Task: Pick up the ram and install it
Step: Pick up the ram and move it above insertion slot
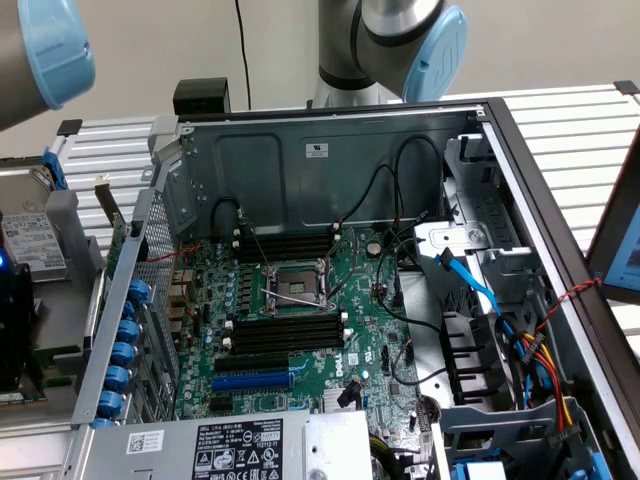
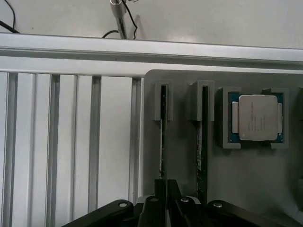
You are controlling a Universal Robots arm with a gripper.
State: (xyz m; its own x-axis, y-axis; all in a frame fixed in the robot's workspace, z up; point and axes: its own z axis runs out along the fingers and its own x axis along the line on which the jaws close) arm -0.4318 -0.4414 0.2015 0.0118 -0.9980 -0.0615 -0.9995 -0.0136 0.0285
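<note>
Progress: early; nothing is installed yet, by my judgement.

The black gripper point(image 2: 166, 187) sits directly over the near end of the ram point(image 2: 162, 142), a long, narrow circuit-board stick standing on edge in its grey plastic holder tray point(image 2: 182, 156). The ram remains seated in its tray groove. Whether the gripper is wide, narrow or clamped on it, I cannot tell.

Just beside it, in a parallel groove, stands a second stick point(image 2: 204, 142) of the same kind. Count: two sticks, both in the tray. Beyond them lies one square silver processor chip point(image 2: 258, 117) in its own pocket. The tray rests on the slatted aluminium counter point(image 2: 71, 142).

Well apart, the open metal computer case point(image 1: 300, 160) holds the green motherboard point(image 1: 370, 330). From its one central processor socket point(image 1: 292, 285), one bank of long black slots point(image 1: 290, 245) lies at 12 o'clock and another point(image 1: 285, 335) at 6 o'clock; both look empty. One shorter blue slot point(image 1: 250, 381) lies beyond the 6 o'clock bank.

Left to do: lifting, carrying, seating.
</note>
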